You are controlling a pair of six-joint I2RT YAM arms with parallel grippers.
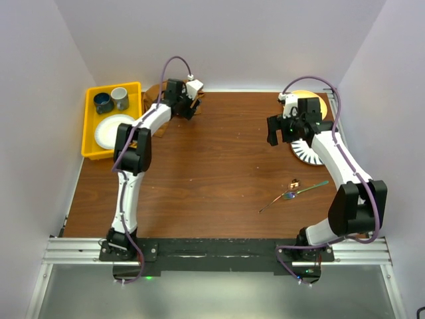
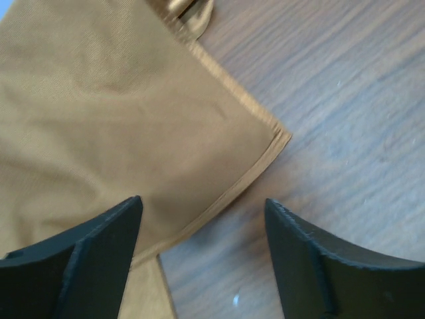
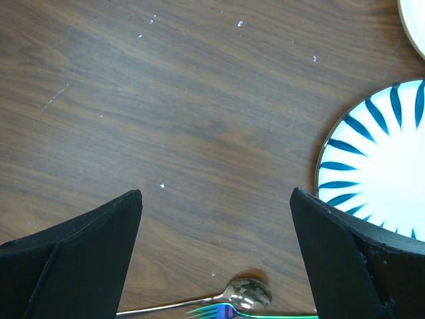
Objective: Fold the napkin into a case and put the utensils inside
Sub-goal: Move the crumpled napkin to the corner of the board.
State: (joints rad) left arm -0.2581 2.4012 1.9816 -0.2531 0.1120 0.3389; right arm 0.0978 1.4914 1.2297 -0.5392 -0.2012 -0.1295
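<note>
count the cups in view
2. A dark blue cup stands in the back left corner of the yellow tray, and a grey cup is just to its right in the same tray. Another could be hidden from the cameras.

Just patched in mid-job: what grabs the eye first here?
The bright yellow tray at the far left corner of the table, holding two mugs and a plate. Beside it, the left gripper stands open over the rust-brown napkin; the shiny utensils lie toward the near right.
</note>
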